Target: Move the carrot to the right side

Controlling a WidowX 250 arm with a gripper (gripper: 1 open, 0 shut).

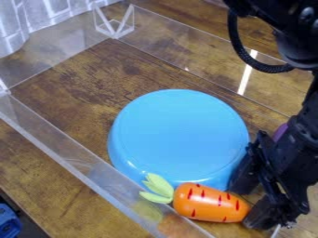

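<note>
Black robot gripper (276,206) low at right tip of small orange plastic toy carrot (209,203), seemingly touching; jaw opening impossible to tell
</note>
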